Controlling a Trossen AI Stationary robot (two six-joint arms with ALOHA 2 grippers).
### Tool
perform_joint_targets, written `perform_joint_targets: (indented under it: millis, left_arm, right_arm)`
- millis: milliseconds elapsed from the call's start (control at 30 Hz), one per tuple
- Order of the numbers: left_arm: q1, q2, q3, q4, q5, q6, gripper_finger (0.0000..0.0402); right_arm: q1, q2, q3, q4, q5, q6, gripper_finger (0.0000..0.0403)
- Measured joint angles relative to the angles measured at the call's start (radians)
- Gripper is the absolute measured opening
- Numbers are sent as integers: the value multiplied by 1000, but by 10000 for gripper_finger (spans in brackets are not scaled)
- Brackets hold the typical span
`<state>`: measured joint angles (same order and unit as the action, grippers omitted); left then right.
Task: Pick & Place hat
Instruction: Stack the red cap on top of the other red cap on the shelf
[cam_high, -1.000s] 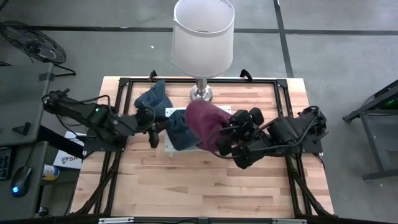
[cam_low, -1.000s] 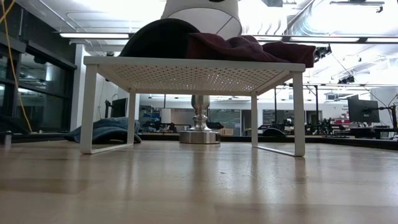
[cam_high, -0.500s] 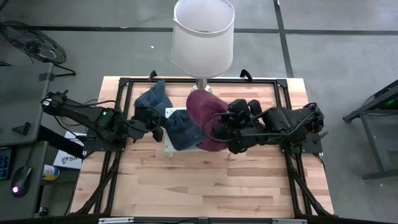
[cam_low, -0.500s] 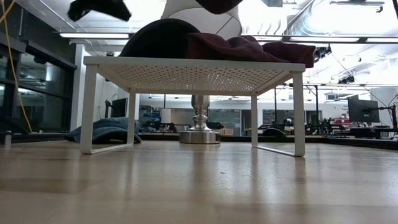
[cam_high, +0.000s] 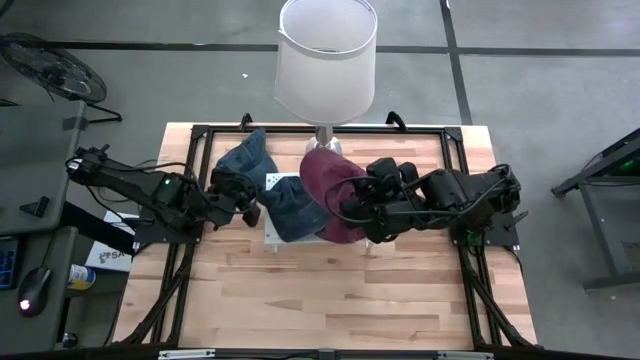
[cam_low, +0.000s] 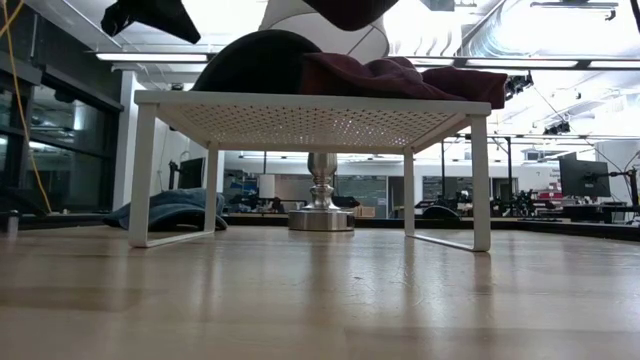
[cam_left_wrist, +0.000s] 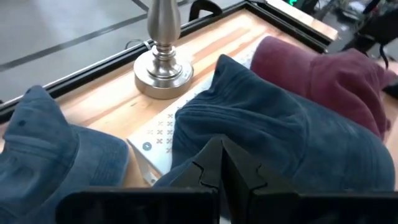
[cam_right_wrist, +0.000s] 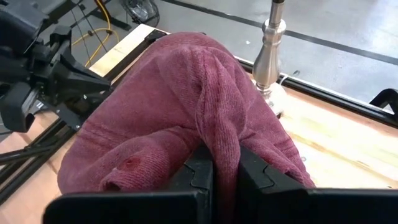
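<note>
A maroon hat (cam_high: 328, 195) hangs in my right gripper (cam_high: 352, 208), which is shut on it above the white perforated rack (cam_low: 300, 120). In the low view its lower edge (cam_low: 350, 8) shows at the top, and more maroon cloth (cam_low: 400, 75) lies on the rack. A blue hat (cam_high: 290, 205) rests crown up on the rack's left part. My left gripper (cam_high: 243, 197) is shut and hovers left of that hat and above it, touching nothing. A second blue hat (cam_high: 245, 157) lies on the table. My right gripper pinches a raised fold of the maroon hat's cloth (cam_right_wrist: 219, 134) between its two fingers, slanting down from the table's right side. The hat bulges out ahead of the fingers (cam_right_wrist: 199, 168) and droops around them. In the low view its lower edge is clear of the rack.
A lamp with a white shade (cam_high: 325, 50) stands on a metal base (cam_high: 323, 150) at the far edge, just behind the rack. A black frame (cam_high: 200, 135) runs round the tabletop. Bare wood (cam_high: 330, 290) lies on the near side of the rack.
My right gripper has carried the maroon hat a little toward the far edge: its lower edge now shows at the top of the low view. My left gripper has come down into the low view's top left and drawn slightly left, away from the blue hat.
</note>
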<state>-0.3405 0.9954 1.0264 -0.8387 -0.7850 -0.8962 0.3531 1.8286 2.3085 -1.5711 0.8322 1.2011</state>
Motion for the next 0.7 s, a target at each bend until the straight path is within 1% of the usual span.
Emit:
perform_joint_targets:
  millis: [200,333,433,600,700]
  left_arm:
    - [0,-5,0,22,47,101,1]
    - [0,-5,0,28,46,114,1]
    - [0,-10,0,28,45,114,0]
    - [0,-14,0,21,48,114,0]
    - [0,-17,0,18,56,114,0]
  right_arm:
    - [0,0,0,11,6,-2,20]
    - [2,9,0,98,-20,-52,20]
    - [24,29,0,165,-12,-79,20]
    - [77,46,0,173,14,-11,20]
    - [118,53,0,238,27,-14,20]
